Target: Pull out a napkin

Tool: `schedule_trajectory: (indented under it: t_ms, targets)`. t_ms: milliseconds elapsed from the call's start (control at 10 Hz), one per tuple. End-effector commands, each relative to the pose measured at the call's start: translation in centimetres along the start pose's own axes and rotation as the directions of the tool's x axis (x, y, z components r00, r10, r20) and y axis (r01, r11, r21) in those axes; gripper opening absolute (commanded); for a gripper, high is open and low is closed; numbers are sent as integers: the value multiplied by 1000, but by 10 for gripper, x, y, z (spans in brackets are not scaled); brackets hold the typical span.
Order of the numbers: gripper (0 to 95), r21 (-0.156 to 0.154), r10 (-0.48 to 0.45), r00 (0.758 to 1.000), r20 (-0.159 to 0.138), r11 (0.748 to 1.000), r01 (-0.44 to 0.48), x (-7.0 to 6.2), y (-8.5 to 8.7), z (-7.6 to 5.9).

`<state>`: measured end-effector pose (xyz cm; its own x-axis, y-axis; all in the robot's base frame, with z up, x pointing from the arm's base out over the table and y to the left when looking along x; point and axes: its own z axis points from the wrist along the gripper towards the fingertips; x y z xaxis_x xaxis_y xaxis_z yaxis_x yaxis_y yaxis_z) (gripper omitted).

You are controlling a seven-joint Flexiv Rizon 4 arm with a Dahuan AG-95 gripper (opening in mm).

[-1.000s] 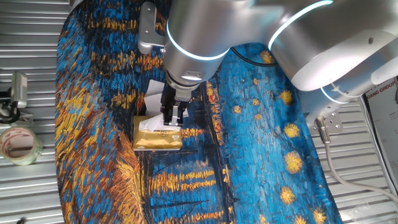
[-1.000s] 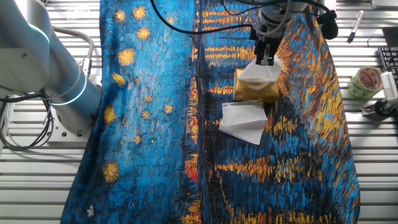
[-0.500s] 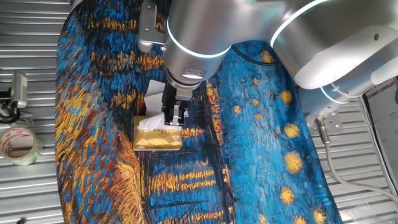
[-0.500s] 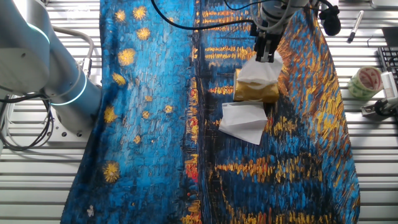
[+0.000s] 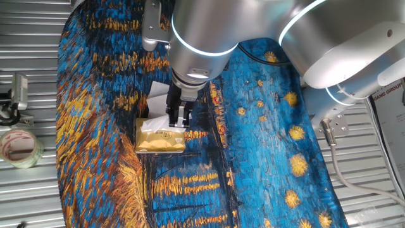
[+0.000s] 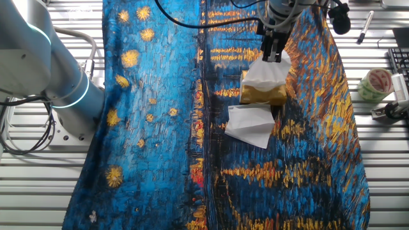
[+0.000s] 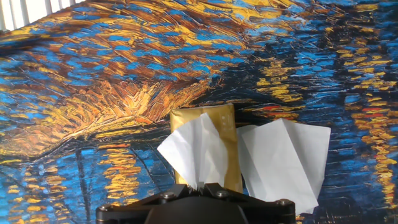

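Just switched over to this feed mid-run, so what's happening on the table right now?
The arm's end effector is shut on the creased white paper napkin, which sticks up out of the gold rectangular tissue pack. The napkin is drawn upward but its lower end is still in the pack. Another flatter white sheet lies on the painted blue and gold tablecloth right beside the pack. A tape roll sits off the cloth on the metal table.

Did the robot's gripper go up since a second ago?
No. In the other fixed view the gripper has kept about the same height over the gold pack, which stayed put, and the napkin stands about as tall as before.
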<state>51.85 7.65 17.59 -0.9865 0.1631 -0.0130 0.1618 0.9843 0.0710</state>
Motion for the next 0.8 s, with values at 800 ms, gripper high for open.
schedule_trajectory:
  t_ms: [800]
  targets:
    - [0,-1,11,1000,-11,1000,-11,5,4,-10]
